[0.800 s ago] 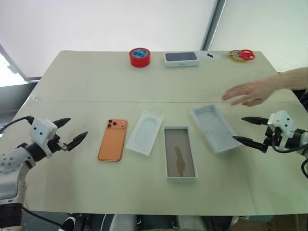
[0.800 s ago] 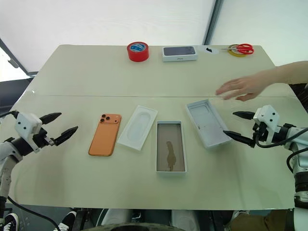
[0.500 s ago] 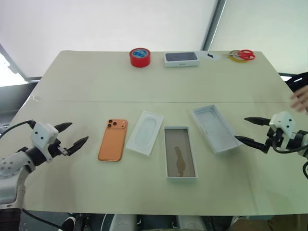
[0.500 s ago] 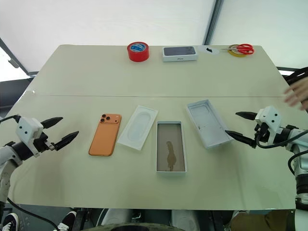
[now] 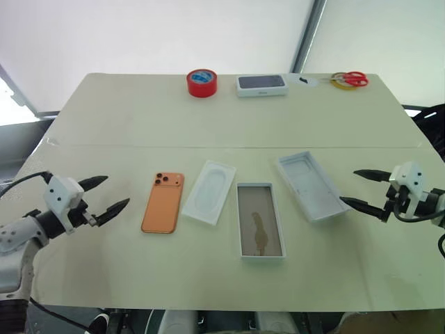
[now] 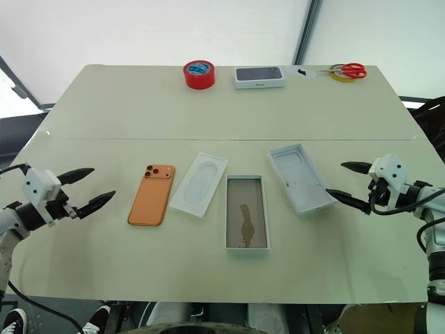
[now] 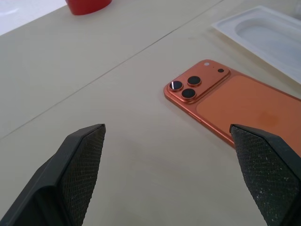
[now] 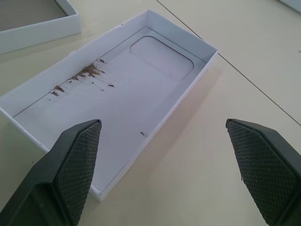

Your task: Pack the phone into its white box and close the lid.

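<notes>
Left eye view: the phone (image 5: 163, 202) lies back-up on the table (image 5: 125, 118), just right of the left gripper (image 5: 104, 195), whose fingers are spread wide and hold nothing. Right of the phone sits a thin white insert (image 5: 209, 191), then the white box (image 5: 260, 229). The lid (image 5: 311, 186) lies inside-up, just left of the right gripper (image 5: 365, 188), also wide apart and empty-handed.

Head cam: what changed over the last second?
A person's hand that reached over the table's right side, above the lid, pulled away to the right and is gone. The left gripper moved slightly toward the near edge. Right gripper barely shifted. Both stay open and empty. Phone, white box and insert unmoved.
</notes>
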`<act>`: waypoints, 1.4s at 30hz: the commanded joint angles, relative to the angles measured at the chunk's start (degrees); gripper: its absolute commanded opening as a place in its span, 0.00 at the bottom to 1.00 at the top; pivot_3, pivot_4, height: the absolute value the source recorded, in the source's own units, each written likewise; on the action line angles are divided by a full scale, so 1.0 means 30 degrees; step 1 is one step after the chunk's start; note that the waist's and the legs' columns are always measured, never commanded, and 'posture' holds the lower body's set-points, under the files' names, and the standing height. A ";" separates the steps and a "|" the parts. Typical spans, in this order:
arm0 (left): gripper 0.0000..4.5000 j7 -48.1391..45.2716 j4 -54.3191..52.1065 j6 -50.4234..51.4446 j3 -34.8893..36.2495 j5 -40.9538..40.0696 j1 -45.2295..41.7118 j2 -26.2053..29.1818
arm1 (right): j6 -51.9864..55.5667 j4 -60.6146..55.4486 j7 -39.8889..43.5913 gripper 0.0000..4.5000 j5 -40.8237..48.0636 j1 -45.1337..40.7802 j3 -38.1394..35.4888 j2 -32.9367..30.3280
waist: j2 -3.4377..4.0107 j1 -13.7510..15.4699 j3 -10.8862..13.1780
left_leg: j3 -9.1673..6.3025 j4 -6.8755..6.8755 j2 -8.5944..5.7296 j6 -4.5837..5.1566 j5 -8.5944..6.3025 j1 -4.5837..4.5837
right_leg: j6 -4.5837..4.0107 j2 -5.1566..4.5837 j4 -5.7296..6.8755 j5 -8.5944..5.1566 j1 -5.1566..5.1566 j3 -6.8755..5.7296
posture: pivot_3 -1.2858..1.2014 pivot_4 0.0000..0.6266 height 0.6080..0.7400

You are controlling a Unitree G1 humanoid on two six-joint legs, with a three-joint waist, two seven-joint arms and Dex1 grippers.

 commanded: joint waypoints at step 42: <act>0.99 0.6902 0.0513 2.3894 -0.6842 -0.4146 -1.2380 -0.5518 | 0.3099 -1.0261 -0.2846 0.98 -0.0342 -0.2145 0.3155 0.2453 | -0.0033 0.0115 0.0018 | -0.0061 0.0143 -0.0021 -0.0096 0.0059 -0.0061 | 0.0040 0.0044 0.0023 0.0014 0.0017 -0.0014 | 0.52 0.24 1.00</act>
